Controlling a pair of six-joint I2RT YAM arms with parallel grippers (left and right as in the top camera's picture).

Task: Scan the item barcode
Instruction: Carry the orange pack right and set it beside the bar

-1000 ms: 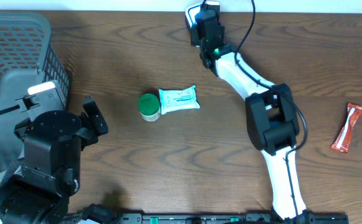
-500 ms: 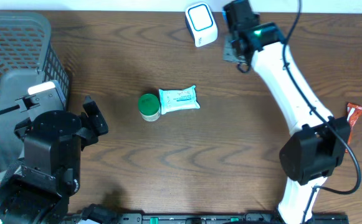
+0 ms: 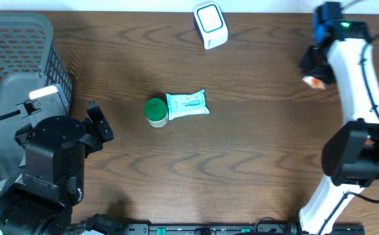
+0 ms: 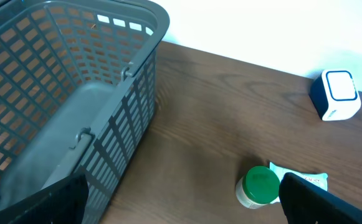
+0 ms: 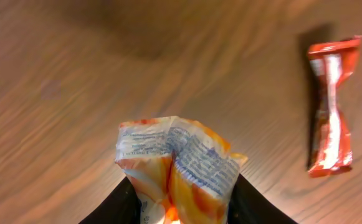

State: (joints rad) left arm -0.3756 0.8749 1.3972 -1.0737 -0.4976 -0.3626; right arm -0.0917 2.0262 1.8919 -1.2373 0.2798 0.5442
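Swinging away from the scanner point(image 3: 210, 25) across the tabletop point(image 3: 241, 130), the right gripper point(image 3: 311, 68) pinches the orange packet point(image 5: 177, 165), so that scan looks finished.

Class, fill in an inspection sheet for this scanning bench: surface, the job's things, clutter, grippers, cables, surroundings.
Surface: brown wood-grain table.
Job's things: white-and-blue scanner at the far edge; orange packet held above the table.
Clutter: green-lidded jar beside a wipes pack; red snack wrapper lying flat.
Grippers: left gripper jaws open, empty; right gripper jaws closed on the orange packet.
Cables: black cable along the right arm.
Surroundings: grey mesh basket at the left; white wall behind.
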